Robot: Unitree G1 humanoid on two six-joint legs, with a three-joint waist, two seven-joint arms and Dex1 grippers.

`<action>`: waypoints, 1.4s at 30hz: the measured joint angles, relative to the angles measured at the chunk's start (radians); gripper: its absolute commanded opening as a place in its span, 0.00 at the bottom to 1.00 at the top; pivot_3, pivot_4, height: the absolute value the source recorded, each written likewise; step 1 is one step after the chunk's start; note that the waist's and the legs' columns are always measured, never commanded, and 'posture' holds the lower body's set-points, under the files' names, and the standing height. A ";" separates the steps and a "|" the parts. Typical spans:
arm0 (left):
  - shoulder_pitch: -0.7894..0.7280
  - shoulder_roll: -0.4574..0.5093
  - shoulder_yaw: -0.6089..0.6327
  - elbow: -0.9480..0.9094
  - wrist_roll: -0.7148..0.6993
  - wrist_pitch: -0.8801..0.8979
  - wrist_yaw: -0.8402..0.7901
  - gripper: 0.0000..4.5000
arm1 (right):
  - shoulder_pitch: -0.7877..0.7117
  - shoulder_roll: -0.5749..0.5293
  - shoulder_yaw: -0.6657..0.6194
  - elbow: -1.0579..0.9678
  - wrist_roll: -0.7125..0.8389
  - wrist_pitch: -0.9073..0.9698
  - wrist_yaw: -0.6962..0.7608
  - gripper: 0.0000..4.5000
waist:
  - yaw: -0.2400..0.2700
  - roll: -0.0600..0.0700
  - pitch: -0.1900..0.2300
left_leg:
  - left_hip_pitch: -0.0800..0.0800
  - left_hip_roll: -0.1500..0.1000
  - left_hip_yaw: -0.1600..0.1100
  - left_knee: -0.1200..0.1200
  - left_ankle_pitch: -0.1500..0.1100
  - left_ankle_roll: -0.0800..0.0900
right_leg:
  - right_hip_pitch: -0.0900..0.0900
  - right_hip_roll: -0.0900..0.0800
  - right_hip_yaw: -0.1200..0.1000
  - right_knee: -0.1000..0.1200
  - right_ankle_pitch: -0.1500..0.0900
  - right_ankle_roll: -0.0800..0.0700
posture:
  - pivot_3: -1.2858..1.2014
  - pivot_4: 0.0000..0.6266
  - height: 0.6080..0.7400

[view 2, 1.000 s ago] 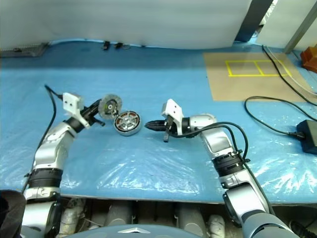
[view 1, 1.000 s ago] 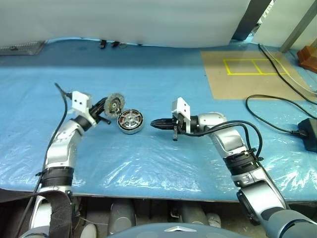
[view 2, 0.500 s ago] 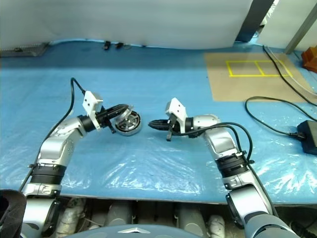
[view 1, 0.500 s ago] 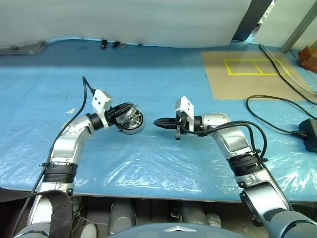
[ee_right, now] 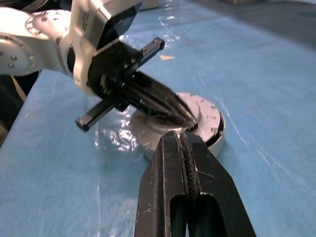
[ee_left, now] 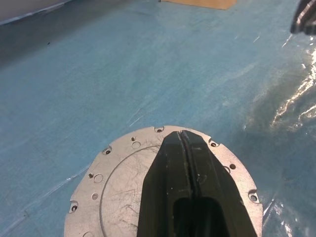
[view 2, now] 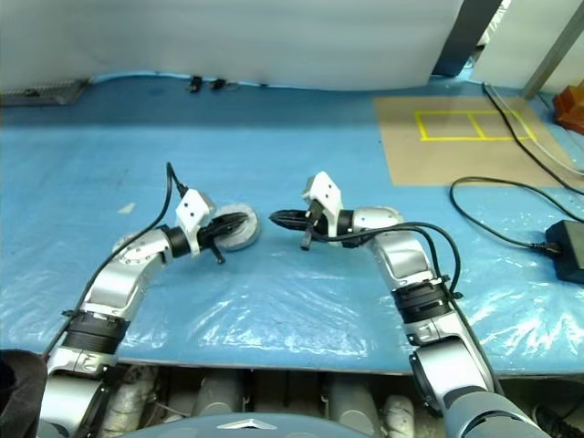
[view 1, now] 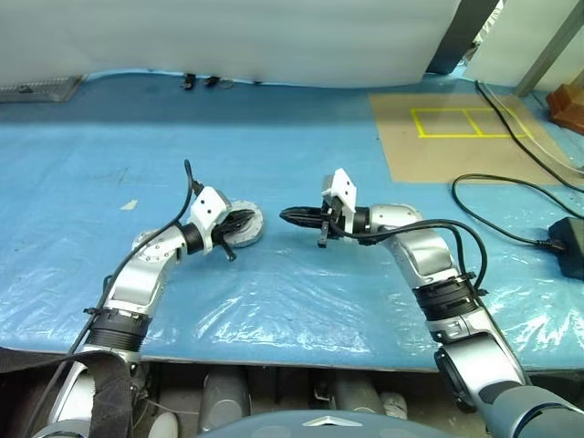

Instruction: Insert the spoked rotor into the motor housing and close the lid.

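Left wrist view has my left gripper (ee_left: 183, 136) with its two black fingers pressed together, empty, the tips lying over the flat silver lid (ee_left: 116, 185) of the motor housing (view 1: 245, 225). That housing lies flat on the blue plastic sheet (view 1: 292, 301) near the middle of the table, its round face turned up, its axis upright; screw holes ring the lid's rim. From the right wrist camera, my left fingertips touch or nearly touch the lid's top. My right gripper (view 1: 286, 215) is shut too, holding nothing, level, pointing at the housing from just beside it.
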 measured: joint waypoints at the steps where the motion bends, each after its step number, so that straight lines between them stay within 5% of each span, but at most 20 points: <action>1: 0.005 -0.001 0.001 -0.005 0.000 -0.001 0.006 0.01 | -0.009 0.011 0.000 0.011 0.000 -0.007 -0.009 0.00 | 0.000 0.000 0.000 | 0.000 0.000 0.000 0.000 0.000 0.000 | 0.000 0.000 0.000 0.000 0.000 0.000 | 0.52 0.24 1.00; 10: 0.027 -0.048 0.108 -0.048 -0.092 -0.009 0.075 0.00 | -0.098 0.101 0.001 0.130 -0.009 -0.040 -0.060 0.04 | -0.004 0.000 0.000 | -0.001 0.000 0.000 0.000 0.000 -0.001 | -0.001 0.000 0.000 0.000 0.000 0.000 | 0.52 0.24 1.00; 13: 0.078 -0.041 0.164 -0.124 -0.151 -0.021 0.069 0.00 | -0.138 0.141 0.007 0.202 -0.042 -0.057 -0.099 0.18 | -0.007 0.000 0.000 | -0.001 0.000 0.000 -0.001 -0.001 -0.002 | -0.001 0.000 0.000 0.000 0.000 0.000 | 0.52 0.24 1.00; 22: 0.376 -0.021 0.262 -0.300 -0.236 -0.013 0.077 0.00 | -0.239 0.263 0.065 0.326 -0.088 -0.074 -0.099 0.90 | -0.002 0.000 0.000 | 0.000 0.001 0.001 -0.001 -0.002 -0.002 | -0.001 0.000 0.000 -0.001 0.000 0.000 | 0.52 0.24 1.00; 24: 0.410 -0.022 0.266 -0.320 -0.238 -0.013 0.084 0.00 | -0.259 0.278 0.076 0.355 -0.098 -0.074 -0.099 0.99 | -0.001 0.000 0.000 | 0.000 0.001 0.001 -0.001 -0.002 -0.002 | -0.001 0.000 0.000 0.000 0.000 0.000 | 0.52 0.24 1.00; 39: 0.513 -0.053 0.280 -0.381 -0.246 -0.033 0.147 0.00 | -0.358 0.352 0.132 0.685 -0.266 -0.196 -0.188 0.99 | -0.005 0.000 0.001 | 0.001 0.001 0.001 -0.001 -0.002 -0.003 | -0.001 0.000 0.000 0.000 0.000 0.000 | 0.52 0.24 1.00; 42: 0.513 -0.054 0.281 -0.381 -0.247 -0.036 0.150 0.00 | -0.385 0.365 0.129 0.743 -0.281 -0.229 -0.207 0.86 | -0.005 0.000 0.001 | 0.001 0.001 0.001 -0.001 -0.002 -0.003 | -0.001 0.000 0.000 0.000 0.000 0.000 | 0.52 0.24 1.00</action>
